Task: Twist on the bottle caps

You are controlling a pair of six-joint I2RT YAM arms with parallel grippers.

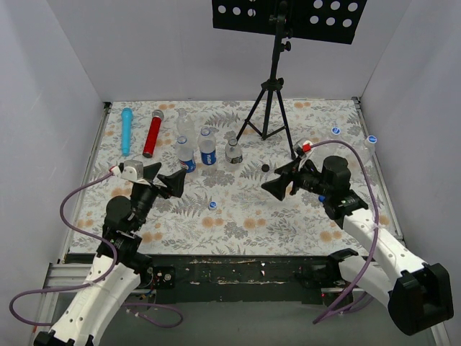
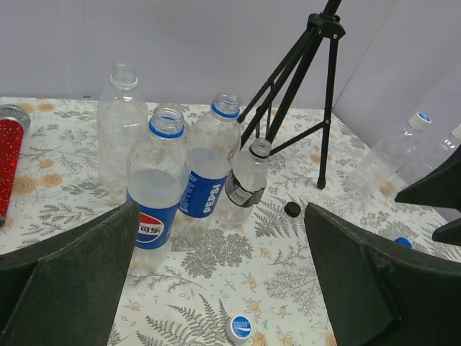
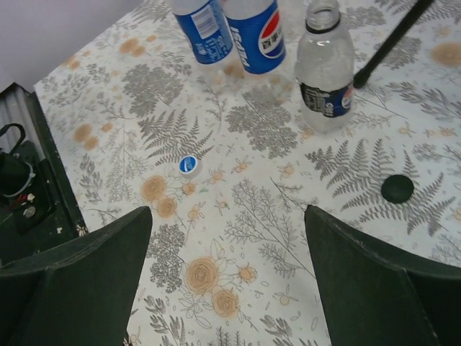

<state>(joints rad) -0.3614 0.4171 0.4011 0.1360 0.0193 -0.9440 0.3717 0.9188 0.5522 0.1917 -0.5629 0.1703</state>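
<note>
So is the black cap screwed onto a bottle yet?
No, the black cap lies loose on the table, apart from the small open bottle.

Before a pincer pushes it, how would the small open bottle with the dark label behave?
The small bottle looks empty, so it is probably light and may tip or slide at a nudge. Its clear thin walls would likely dent under a firm squeeze. If tipped on the flat table, its round body could roll.
</note>
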